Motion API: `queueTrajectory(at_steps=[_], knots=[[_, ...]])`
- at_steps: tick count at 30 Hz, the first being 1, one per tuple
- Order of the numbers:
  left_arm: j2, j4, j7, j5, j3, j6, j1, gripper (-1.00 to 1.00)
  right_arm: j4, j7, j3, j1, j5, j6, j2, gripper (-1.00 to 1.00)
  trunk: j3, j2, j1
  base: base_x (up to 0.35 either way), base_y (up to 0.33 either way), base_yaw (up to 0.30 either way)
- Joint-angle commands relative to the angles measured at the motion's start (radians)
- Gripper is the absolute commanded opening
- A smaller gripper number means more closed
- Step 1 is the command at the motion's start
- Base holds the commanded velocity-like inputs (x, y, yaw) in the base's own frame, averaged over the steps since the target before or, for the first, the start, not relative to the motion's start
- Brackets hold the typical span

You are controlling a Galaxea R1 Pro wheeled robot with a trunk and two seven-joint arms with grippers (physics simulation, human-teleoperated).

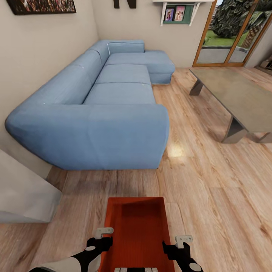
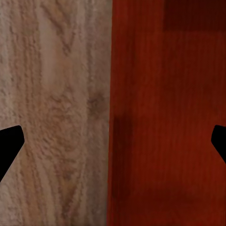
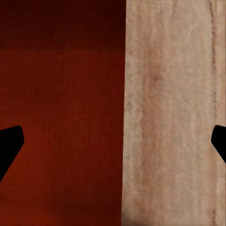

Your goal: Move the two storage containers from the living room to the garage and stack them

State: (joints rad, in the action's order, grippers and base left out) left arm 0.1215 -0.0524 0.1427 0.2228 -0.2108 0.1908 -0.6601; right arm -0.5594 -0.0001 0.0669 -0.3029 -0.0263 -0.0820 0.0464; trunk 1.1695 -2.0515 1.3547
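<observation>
Fingers of the left gripper (image 2: 113, 141) and right gripper (image 3: 113, 141) are spread wide, each straddling a long wall of the container (image 1: 136, 230) over the wood floor (image 1: 211, 196); contact is apparently not made. Grasping comes next: both must close together.

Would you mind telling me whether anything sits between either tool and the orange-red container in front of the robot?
Nothing visible does. The left tool and right tool each hang open over a long wall of the storage container, fingers straddling the rim in both wrist views, with just wood floor outside it.
</observation>
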Motion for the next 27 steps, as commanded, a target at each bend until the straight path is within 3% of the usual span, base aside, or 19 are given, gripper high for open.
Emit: queueTrajectory(at_steps=[1,14,24,27], knots=[[0.001,-0.004,0.001,0.009,-0.009,0.007,-0.001,1.00,0.001,0.000,0.002,0.000,-0.003,-0.002,0.000,1.00,0.004,-0.008,0.004,0.000,0.000,0.000],[0.002,-0.004,0.001,0.009,-0.007,0.007,-0.001,1.00,0.001,0.000,0.002,-0.001,-0.003,0.008,0.000,1.00,0.045,-0.099,0.054,0.000,0.000,0.000],[0.001,-0.004,0.001,0.009,-0.007,0.007,-0.001,1.00,0.001,0.000,0.002,-0.001,-0.003,0.007,0.000,1.00,0.045,-0.099,0.054,0.000,0.000,0.000],[0.002,-0.004,0.001,0.009,-0.007,0.007,-0.001,1.00,0.001,0.000,0.002,-0.001,-0.003,0.007,0.000,1.00,0.054,-0.120,0.065,0.000,0.000,0.000]])
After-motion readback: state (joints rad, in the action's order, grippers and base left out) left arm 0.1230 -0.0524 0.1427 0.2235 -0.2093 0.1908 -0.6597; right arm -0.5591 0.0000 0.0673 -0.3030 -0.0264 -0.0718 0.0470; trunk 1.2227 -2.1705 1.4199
